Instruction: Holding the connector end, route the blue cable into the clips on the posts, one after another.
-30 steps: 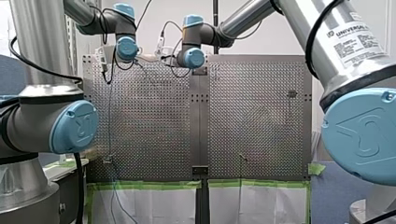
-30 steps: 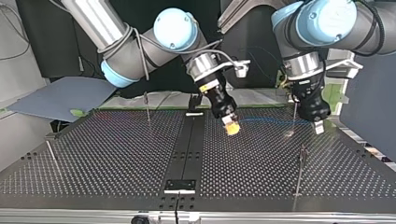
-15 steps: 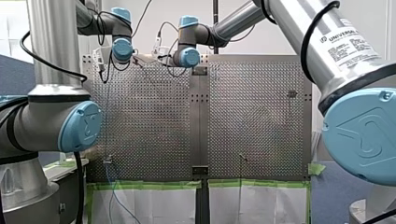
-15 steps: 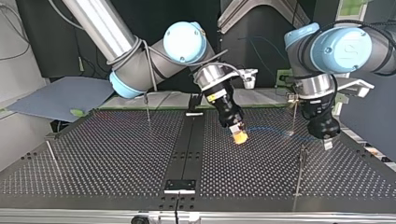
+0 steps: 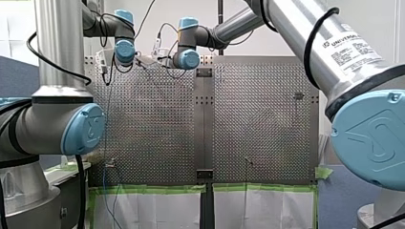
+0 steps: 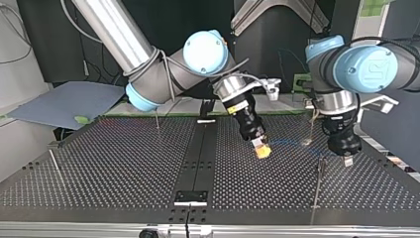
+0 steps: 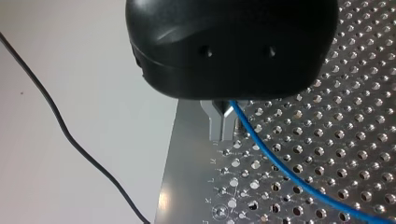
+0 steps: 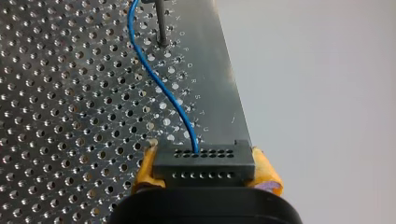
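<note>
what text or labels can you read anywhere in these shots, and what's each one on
"UNIVERSAL ROBOTS": label on my right arm; the print below it is too small to read.
"O P Q R S T U": engraved letters along the table's edge, right wrist view.
"K L M": faint, on the same kind of edge, left wrist view.
Too small to read: yellow sticker on my right arm's wrist.

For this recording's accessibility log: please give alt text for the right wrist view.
The right hand clamps a black connector between its yellow pads. From the connector a blue cable curves away over the perforated table, passing beside a thin dark post near the table's edge.
</note>
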`<state>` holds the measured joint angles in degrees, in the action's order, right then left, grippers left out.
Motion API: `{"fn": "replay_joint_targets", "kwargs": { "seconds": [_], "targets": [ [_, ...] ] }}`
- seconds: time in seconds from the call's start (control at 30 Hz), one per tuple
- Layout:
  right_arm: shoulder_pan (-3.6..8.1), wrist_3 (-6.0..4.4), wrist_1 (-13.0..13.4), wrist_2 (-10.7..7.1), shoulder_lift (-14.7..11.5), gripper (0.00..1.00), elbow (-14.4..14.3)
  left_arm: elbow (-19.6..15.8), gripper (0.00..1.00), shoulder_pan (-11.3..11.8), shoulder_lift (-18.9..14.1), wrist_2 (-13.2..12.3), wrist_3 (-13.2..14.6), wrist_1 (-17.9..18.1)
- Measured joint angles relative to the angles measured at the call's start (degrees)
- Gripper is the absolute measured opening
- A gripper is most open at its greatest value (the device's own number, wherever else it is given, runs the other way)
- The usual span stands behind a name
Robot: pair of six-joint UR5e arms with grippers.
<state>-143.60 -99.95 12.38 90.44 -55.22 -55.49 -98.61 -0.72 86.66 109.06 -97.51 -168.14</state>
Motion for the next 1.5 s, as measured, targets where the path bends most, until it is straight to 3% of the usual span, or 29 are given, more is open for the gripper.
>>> {"fn": "replay_joint_targets", "kwargs": {
  "seconds": [0.4, 0.67, 1.17, 1.5],
  "targets": [
    [0.92, -0.34, -0.13, -0.10, 0.21, 0.00, 0.07, 0.34, 0.00, 1.49, 1.61, -2.81, -0.74, 0.31],
    [1.15, -0.44, -0.08, -0.11, 0.49, 0.00, 0.14, 2.34, 0.00, 2.49, 2.90, -3.56, -1.68, 0.26],
    [1.22, -0.46, -0.35, -0.52, 3.04, 0.00, 2.79, 4.59, 0.00, 4.97, 5.69, -6.00, -2.41, -0.05],
    [2.48, -0.74, -0.35, -0.80, 3.36, 0.00, 3.41, 5.51, 0.00, 6.28, 6.45, -7.94, -3.25, 1.49]
  ]
}}
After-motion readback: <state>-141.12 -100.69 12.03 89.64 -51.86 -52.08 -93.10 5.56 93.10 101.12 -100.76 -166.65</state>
